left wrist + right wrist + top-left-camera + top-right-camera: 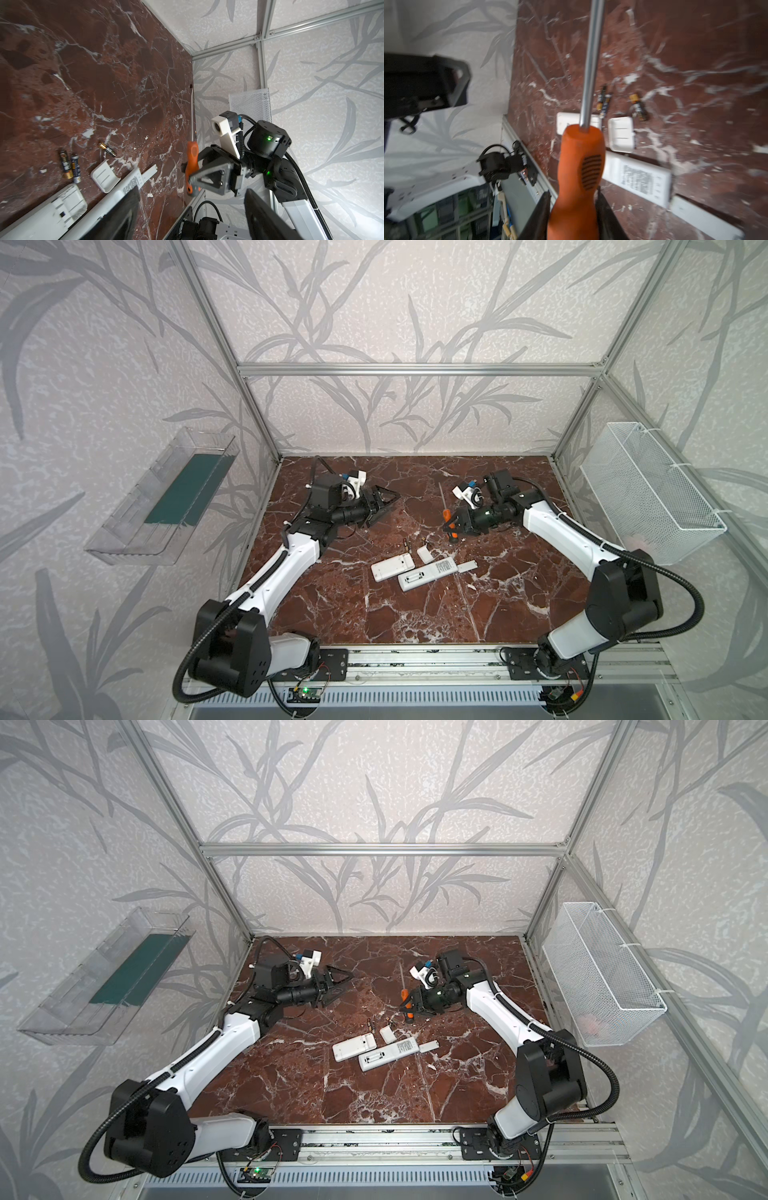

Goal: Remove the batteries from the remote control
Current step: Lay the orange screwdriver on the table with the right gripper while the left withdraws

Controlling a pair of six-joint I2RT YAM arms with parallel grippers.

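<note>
The screwdriver (581, 158) is clamped by the right tool (574, 197) — the left tool (392, 504) is spread, empty; the shaft is best kept clear of the batteries (69, 166).

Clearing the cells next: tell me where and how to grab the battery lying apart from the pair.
Grip the lone battery at mid-body, from straight above, jaws across its length: it lies flat on the table, long sides free, one end near the white cover.

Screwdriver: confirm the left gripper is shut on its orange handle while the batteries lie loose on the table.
Wrong arm: the right gripper is shut on the screwdriver by its orange handle, as the right wrist view shows. The batteries do lie loose on the table.
</note>
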